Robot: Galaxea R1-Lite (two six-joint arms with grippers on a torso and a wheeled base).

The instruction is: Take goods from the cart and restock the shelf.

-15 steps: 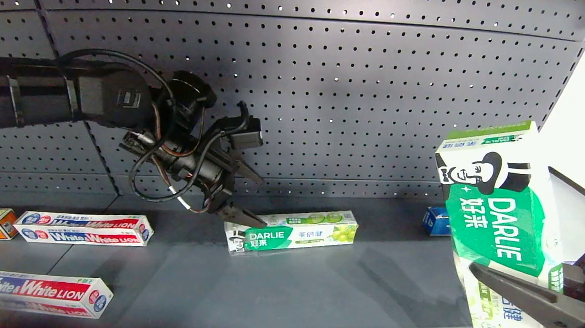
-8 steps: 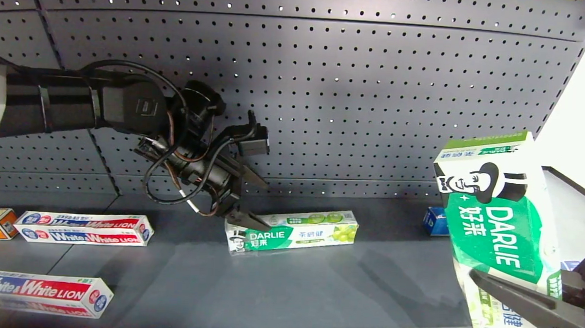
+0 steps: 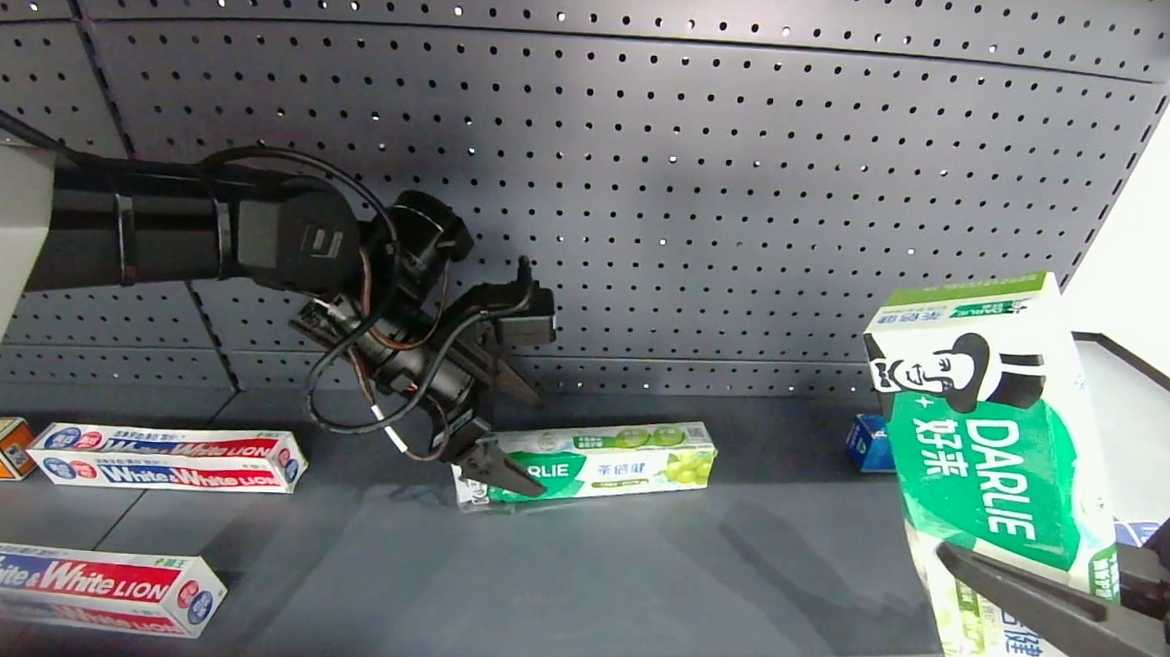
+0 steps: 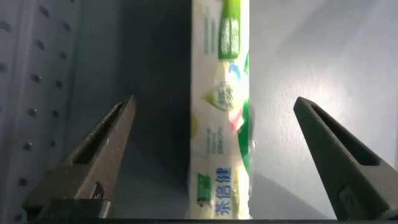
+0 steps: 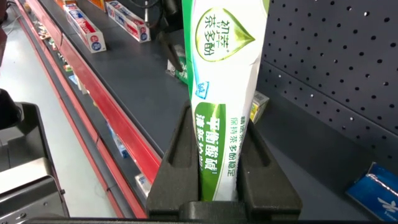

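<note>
Two long cardboard toothpaste boxes, glossy green and white, were before me. The first box (image 3: 608, 458) lay flat on the smooth dark metal shelf (image 3: 581, 589), close to the perforated back panel (image 3: 702, 194). My left claw (image 3: 536, 446) was spread wide astride its left end, one pointed finger on each side with a gap between. My right claw (image 5: 217, 127) was clamped on the second box (image 3: 989, 460), upright by the shelf's right front. Its lower end was cut off from sight.

A green-white toothpaste box (image 3: 598, 461) lies flat between spread left fingers (image 3: 502, 472); a matching upright box (image 3: 989, 460) is pinched between right fingers (image 3: 1031, 602).
</note>
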